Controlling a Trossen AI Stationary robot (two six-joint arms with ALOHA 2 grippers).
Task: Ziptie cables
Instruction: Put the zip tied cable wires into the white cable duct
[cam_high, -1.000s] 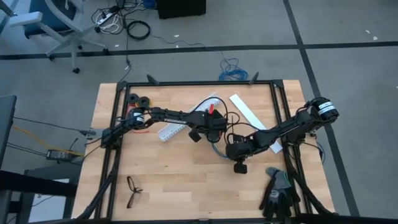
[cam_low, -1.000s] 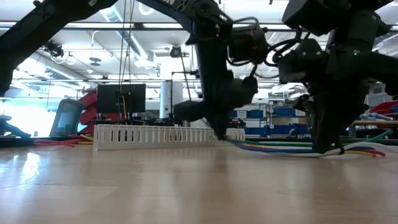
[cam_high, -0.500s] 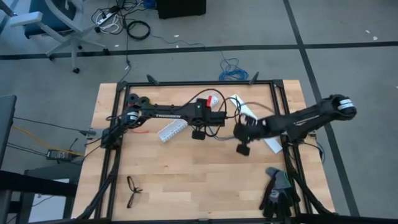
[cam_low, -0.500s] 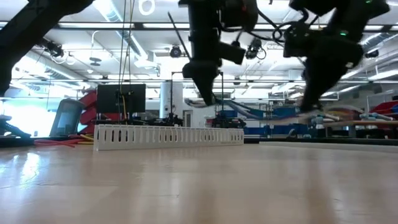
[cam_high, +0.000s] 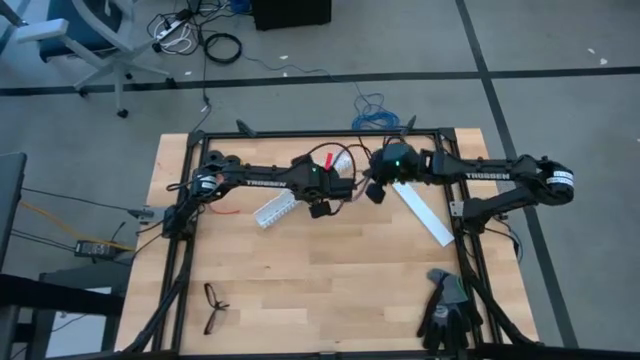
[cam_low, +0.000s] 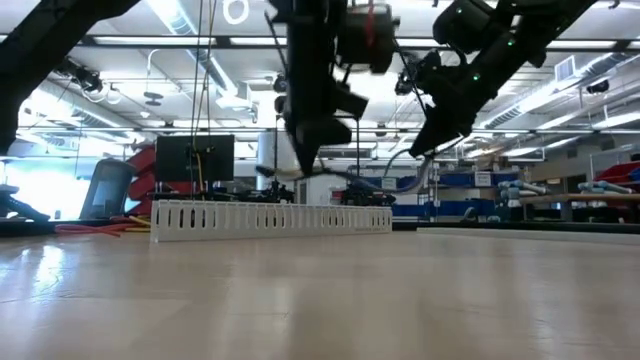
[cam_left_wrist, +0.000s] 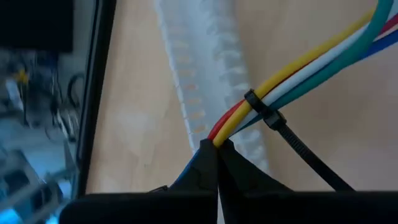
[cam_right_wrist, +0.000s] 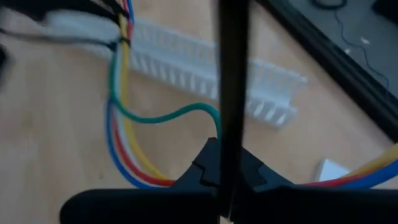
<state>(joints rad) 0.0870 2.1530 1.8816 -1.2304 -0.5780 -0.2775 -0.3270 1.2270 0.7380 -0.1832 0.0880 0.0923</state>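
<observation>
Eyeglasses (cam_high: 213, 306) lie at abt 7 o'clock on the table (cam_high: 300, 290), well apart from the rest. White slotted strip (cam_high: 277, 208) sits at abt 11 o'clock from table centre, just beside the L arm. L gripper (cam_high: 345, 186) is up off the wood nr the table's far-middle, jaws pinched on one end of the cables (cam_left_wrist: 298, 65); a black ziptie (cam_left_wrist: 264, 109) wraps the bundle close to that grip, tail trailing off. R gripper (cam_high: 372, 190) at abt 1 o'clock, near the L one, jaws clamped on a ziptie strip (cam_right_wrist: 231, 93). Flat white strip (cam_high: 422, 210) at 2 o'clock. Gloves (cam_high: 447, 308) at 5 o'clock.
</observation>
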